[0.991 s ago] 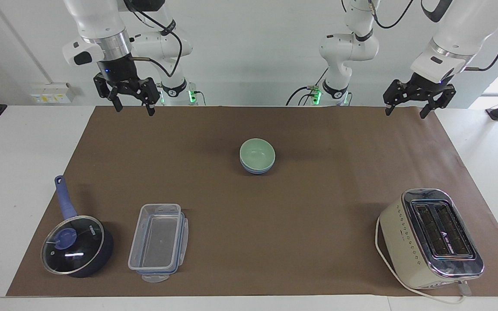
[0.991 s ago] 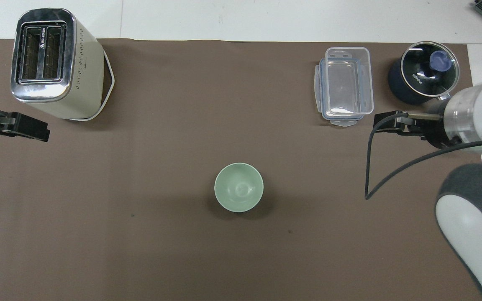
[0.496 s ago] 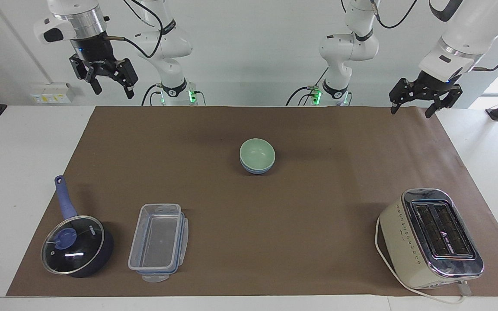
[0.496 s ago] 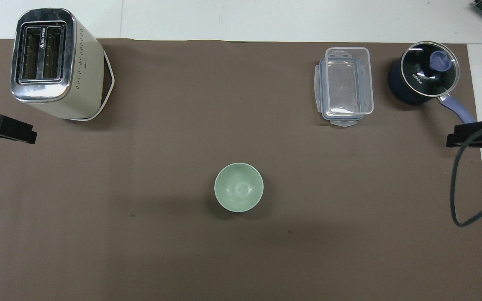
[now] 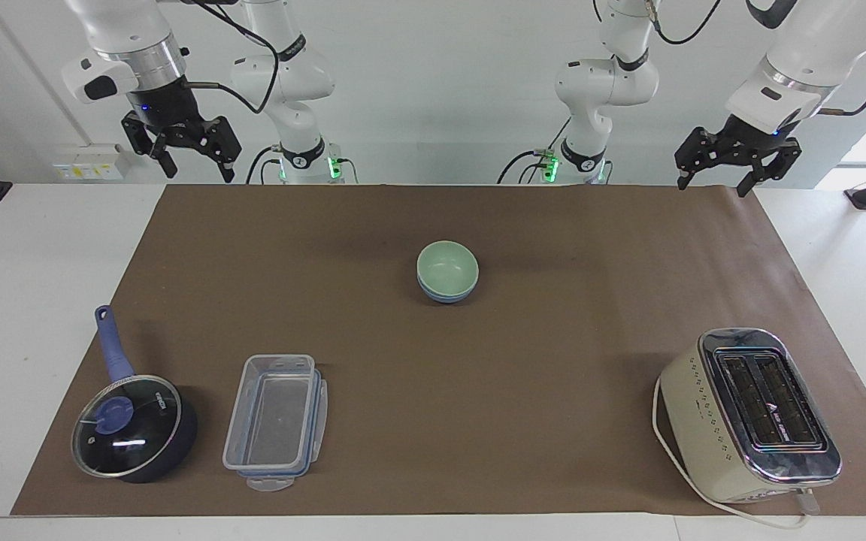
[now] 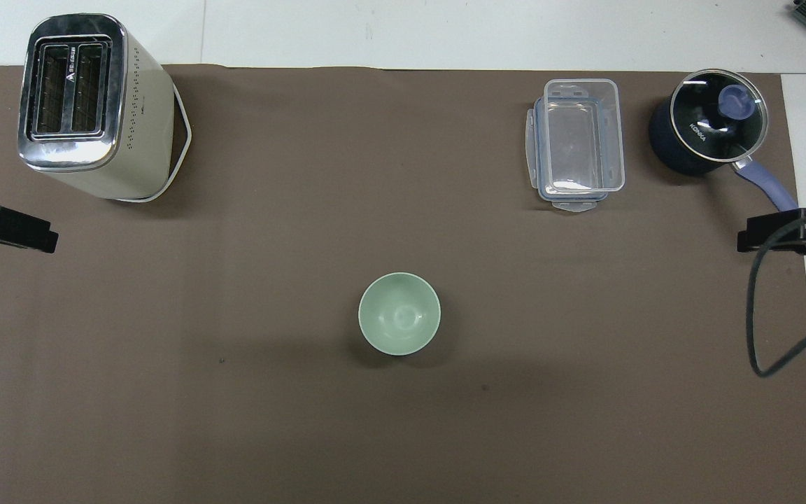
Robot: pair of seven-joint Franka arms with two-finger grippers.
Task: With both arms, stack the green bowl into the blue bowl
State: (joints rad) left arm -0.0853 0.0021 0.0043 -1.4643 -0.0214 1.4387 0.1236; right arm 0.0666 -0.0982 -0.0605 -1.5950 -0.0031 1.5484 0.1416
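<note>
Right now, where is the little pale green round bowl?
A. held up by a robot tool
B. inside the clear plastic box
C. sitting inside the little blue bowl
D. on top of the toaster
C: the small pale sage-green round bowl sits nested in the small periwinkle-blue round bowl, whose rim peeks out underneath, in the middle of the brown mat; both tools hang open and empty near the mat's ends.

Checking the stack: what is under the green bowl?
The green bowl sits nested in the blue bowl; only the blue rim shows, its inside is covered.
</note>
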